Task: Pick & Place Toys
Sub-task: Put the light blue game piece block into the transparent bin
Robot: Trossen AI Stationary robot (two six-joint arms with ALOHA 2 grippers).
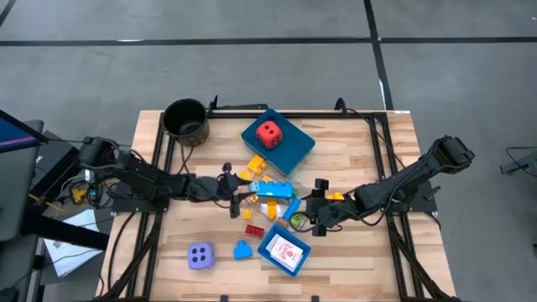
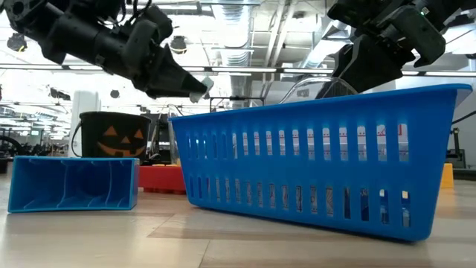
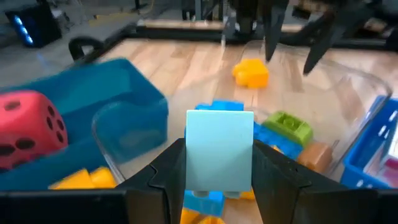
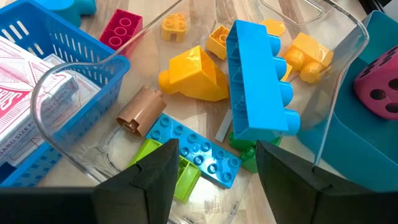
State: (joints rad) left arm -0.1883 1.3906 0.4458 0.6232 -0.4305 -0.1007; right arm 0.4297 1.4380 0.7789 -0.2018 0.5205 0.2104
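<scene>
Surface: pale wood-plank table (image 1: 352, 268) with a dark frame along its edges, standing on grey floor crossed by dark tape lines. Low view looks into a bright hall with white ceiling beams.

Dark round pot (image 1: 185, 120), pumpkin face on it, at 10 o'clock on the table. A blue tray (image 1: 289, 147) at 12 o'clock carries the red die (image 1: 268, 133). A second blue tray (image 1: 270, 245) at 6 o'clock holds white red-printed cards (image 1: 288, 253).

Loose bricks (image 1: 275, 190), blue, yellow, green and red, are heaped at table centre. Lavender die (image 1: 200, 256) at 7 o'clock; small blue piece (image 1: 243, 250) just beside it.

Left gripper (image 1: 237, 200) at the heap's 9 o'clock side, clamped on a pale blue flat piece (image 3: 220, 155). Right gripper (image 1: 312, 220) at the heap's 4 o'clock side, fingers apart above blue and green bricks, holding nothing.
</scene>
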